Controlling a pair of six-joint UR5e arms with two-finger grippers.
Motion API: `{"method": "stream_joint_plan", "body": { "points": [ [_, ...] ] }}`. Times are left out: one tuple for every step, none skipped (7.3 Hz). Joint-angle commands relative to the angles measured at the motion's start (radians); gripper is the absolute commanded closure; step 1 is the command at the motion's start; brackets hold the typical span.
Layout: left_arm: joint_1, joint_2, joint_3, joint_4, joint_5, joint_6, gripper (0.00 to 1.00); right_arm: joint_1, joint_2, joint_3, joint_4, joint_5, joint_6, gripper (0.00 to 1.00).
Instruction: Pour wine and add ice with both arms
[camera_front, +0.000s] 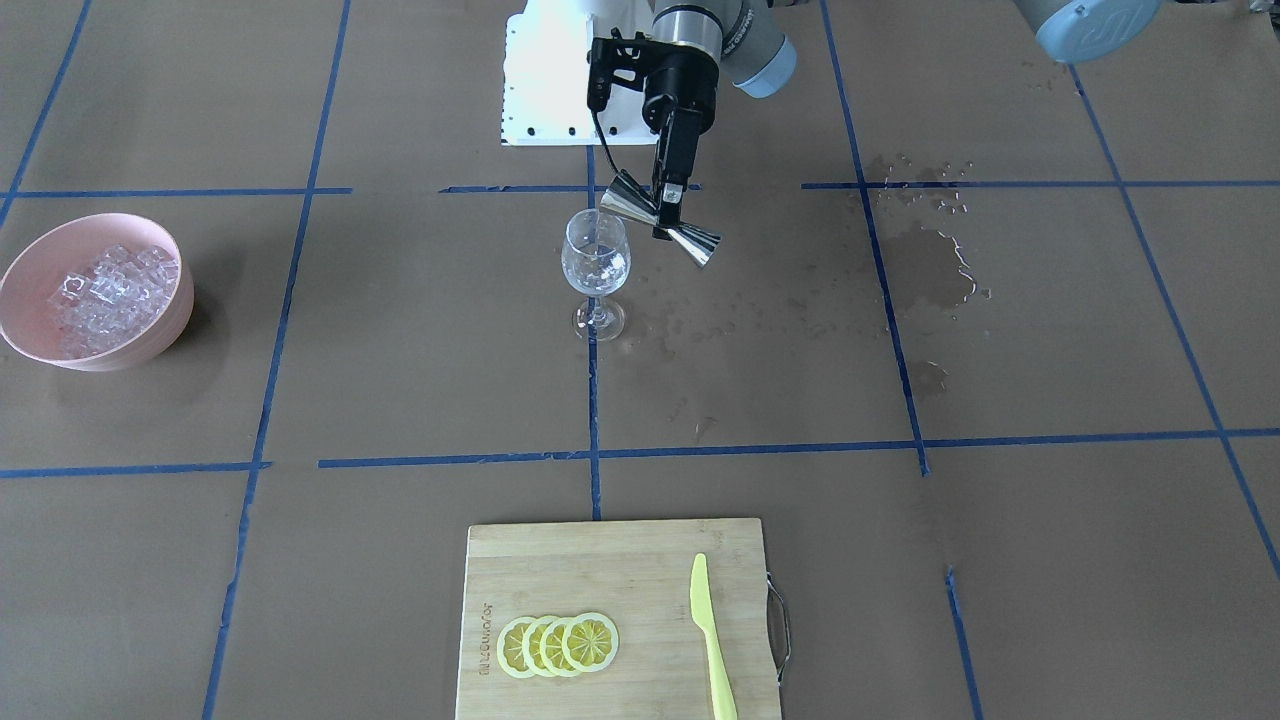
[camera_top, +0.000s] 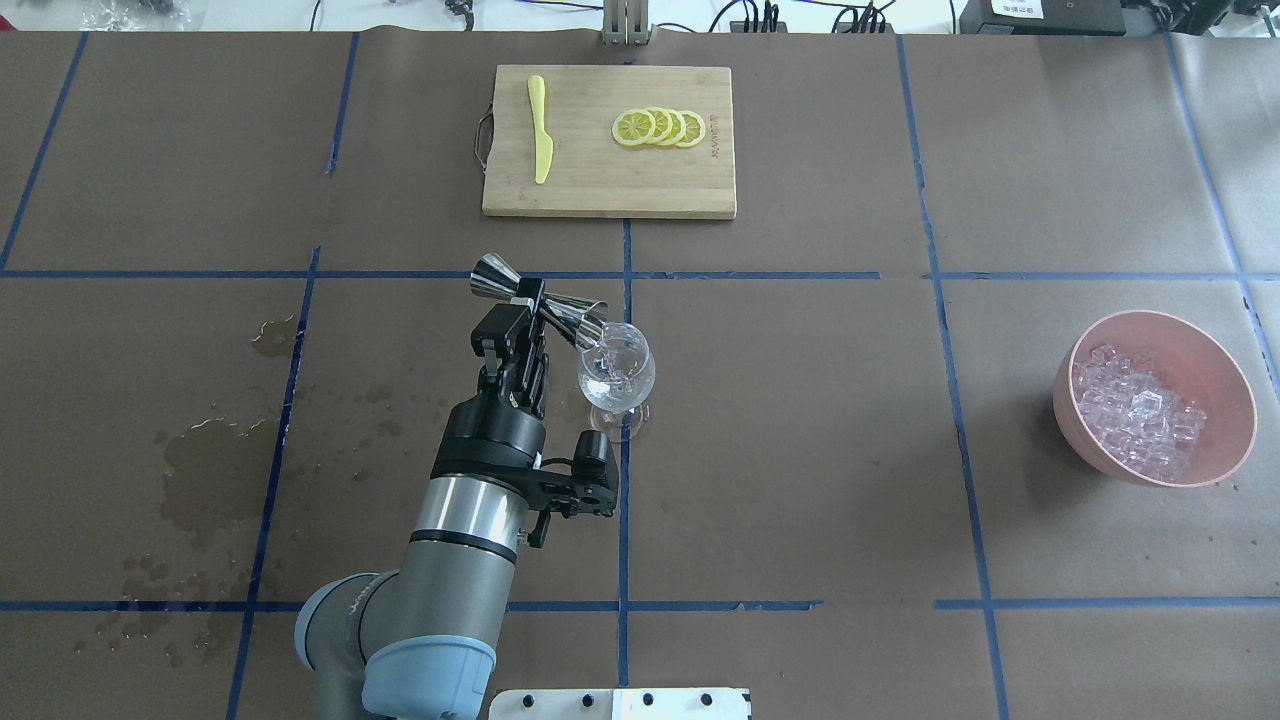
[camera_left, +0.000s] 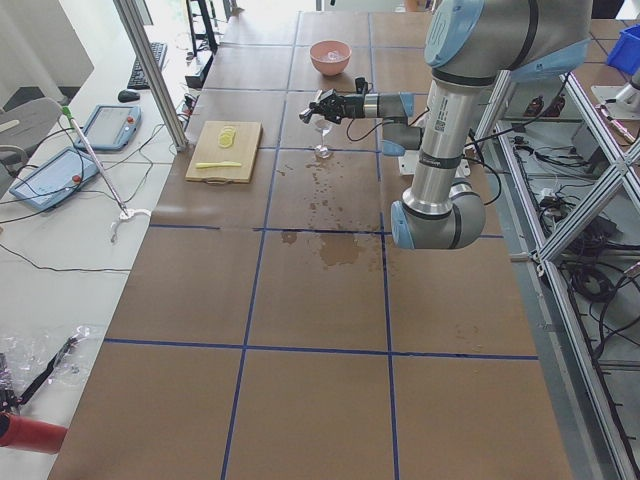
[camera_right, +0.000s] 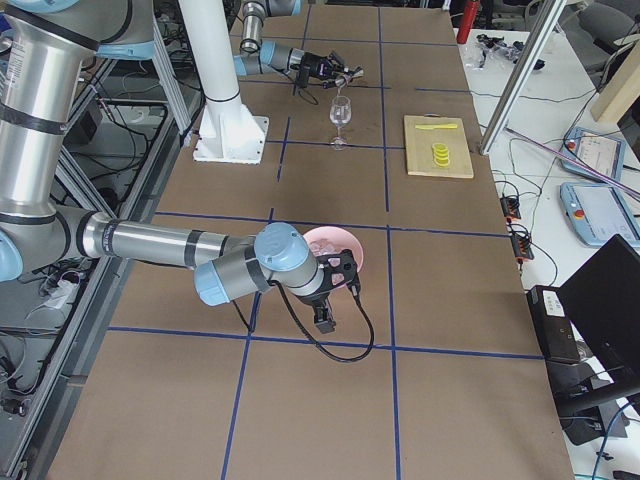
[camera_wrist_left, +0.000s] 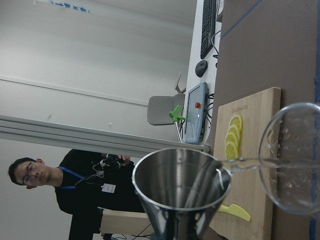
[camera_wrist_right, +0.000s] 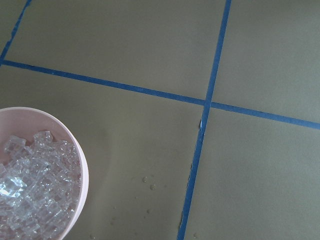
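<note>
step: wine pour, under way by my read. The left end effector (camera_top: 528, 302) pinches a steel jigger (camera_top: 492, 274) at its waist. The jigger is tilted, low lip over the rim of the wine glass (camera_top: 617, 375).
wine: a thin clear stream (camera_wrist_left: 245, 163) runs from the jigger lip into the glass in the left wrist view. Some liquid sits low in the glass; level hard to read.
pour tip: tilt slowly, lip just inside the rim line, no contact. Stemmed glass on a small foot, looks easy to tip.
spill risk: wet patches (camera_front: 930, 262) on the surface (camera_front: 400, 350), some right beside the glass foot. Thin liquid likely dribbles down the cone at a shallow tilt. Finish steeper, then level out before pulling away.
ice (camera_front: 105, 290): heap of clear cubes in a pink bowl (camera_front: 150, 345), well apart from the glass, on the robot's right. None in the glass that I can make out.
right end effector (camera_right: 338, 272): just by the pink bowl, shown only in the right side view. Spread or pressed together: can't tell.
next call: ice after the pour. Cubes look slick and all alike, so take one off the top of the heap.
board (camera_front: 600, 570): lemon slices (camera_front: 558, 643) overlapped in a row, yellow knife (camera_front: 710, 640) beside them. Not needed for this step.
</note>
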Motion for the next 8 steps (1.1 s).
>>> {"method": "stream_joint_plan", "body": {
  "points": [
    [0.0, -0.004, 0.0, -0.002, 0.024, 0.105, 1.0, 0.0, 0.0, -0.012, 0.002, 0.001, 0.0, 0.0],
    [0.0, -0.013, 0.0, 0.0, 0.035, 0.152, 1.0, 0.0, 0.0, -0.013, 0.002, 0.001, 0.0, 0.0],
    [0.0, -0.017, 0.0, 0.0, 0.036, 0.191, 1.0, 0.0, 0.0, -0.015, 0.002, 0.001, 0.0, 0.0],
    [0.0, -0.036, 0.0, 0.0, 0.038, 0.215, 1.0, 0.001, 0.0, -0.015, 0.002, 0.001, 0.0, 0.0],
    [0.0, -0.039, 0.002, -0.002, 0.043, 0.217, 1.0, 0.001, 0.0, -0.015, 0.002, 0.003, 0.0, 0.0],
    [0.0, -0.039, 0.003, -0.011, 0.043, 0.208, 1.0, 0.001, 0.0, -0.015, 0.002, 0.001, 0.0, 0.0],
    [0.0, -0.039, 0.003, -0.026, 0.043, 0.181, 1.0, 0.001, 0.0, -0.015, 0.002, 0.001, -0.001, 0.0],
    [-0.003, -0.041, 0.002, -0.081, 0.041, 0.176, 1.0, 0.001, 0.0, -0.015, 0.002, 0.001, 0.0, 0.0]
  ]
}}
